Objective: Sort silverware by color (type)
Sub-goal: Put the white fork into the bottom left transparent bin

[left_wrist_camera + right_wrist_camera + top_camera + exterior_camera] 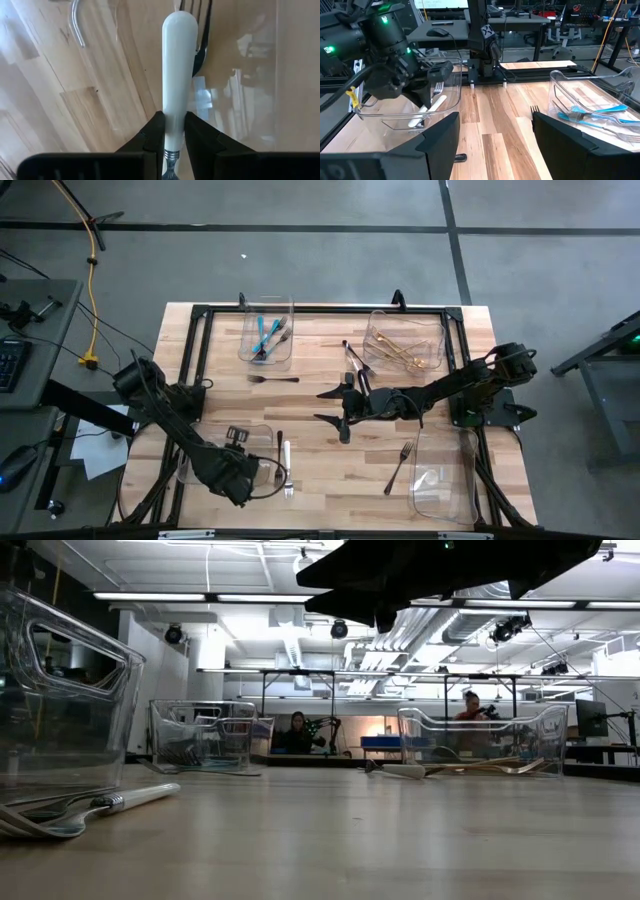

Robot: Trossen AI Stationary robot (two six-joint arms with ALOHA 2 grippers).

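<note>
White-handled utensil (177, 75) flat, handle outward

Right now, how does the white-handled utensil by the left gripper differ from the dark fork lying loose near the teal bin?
The white-handled utensil has a thick cream handle; the dark fork is slim dark metal all over. The white-handled utensil sits between the left gripper's fingers in the near-left clear bin; the dark fork lies untouched on open wood. In the high view the white-handled utensil runs lengthwise front to back, the dark fork crosswise. Only the dark fork rests on the table.
</note>
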